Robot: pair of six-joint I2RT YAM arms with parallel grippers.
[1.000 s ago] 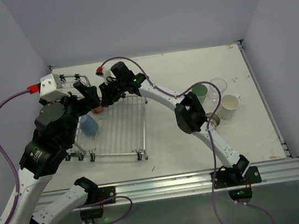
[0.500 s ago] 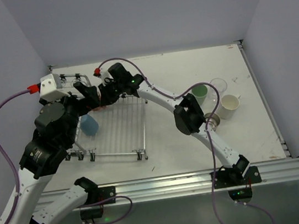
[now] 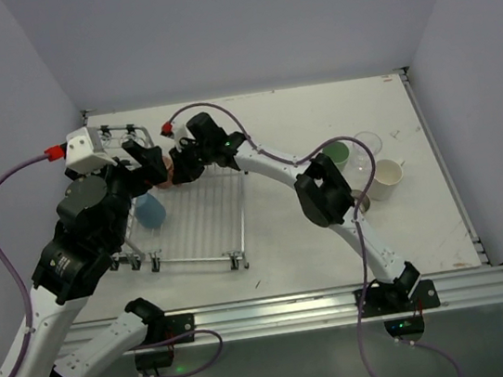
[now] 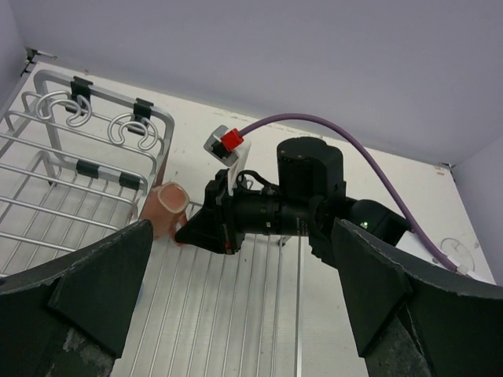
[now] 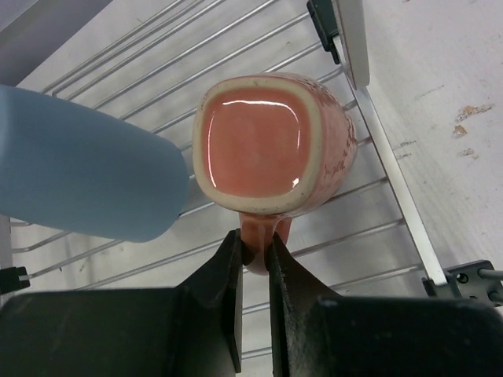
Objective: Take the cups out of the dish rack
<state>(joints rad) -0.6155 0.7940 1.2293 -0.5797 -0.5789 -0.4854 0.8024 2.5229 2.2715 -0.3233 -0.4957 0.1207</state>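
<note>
The silver wire dish rack [image 3: 204, 218] stands at the table's left. A pinkish-brown cup with a cream rim [image 5: 271, 145] lies on its side on the wires, base toward the right wrist camera. My right gripper [image 5: 255, 247] is shut on this cup's small handle. It shows as a pink spot [image 3: 167, 167] in the top view, at the rack's far end. Beside it lies a blue cup [image 5: 86, 169], also on its side [image 3: 149, 209]. My left gripper [image 4: 236, 314] hovers open over the rack's wires [image 4: 78, 169], holding nothing, with the pinkish-brown cup [image 4: 165, 208] ahead of it.
To the right of the rack on the white table stand a green cup [image 3: 338, 155], a clear cup [image 3: 365, 145], a cream cup [image 3: 385, 179] and a small dark one [image 3: 358, 202] partly behind the right arm. The rack's raised basket end [image 4: 110, 133] is at far left.
My right gripper's jaws have closed onto the pinkish-brown cup's handle, and the wrist has shifted slightly at the rack's far end. The left arm has barely moved.
</note>
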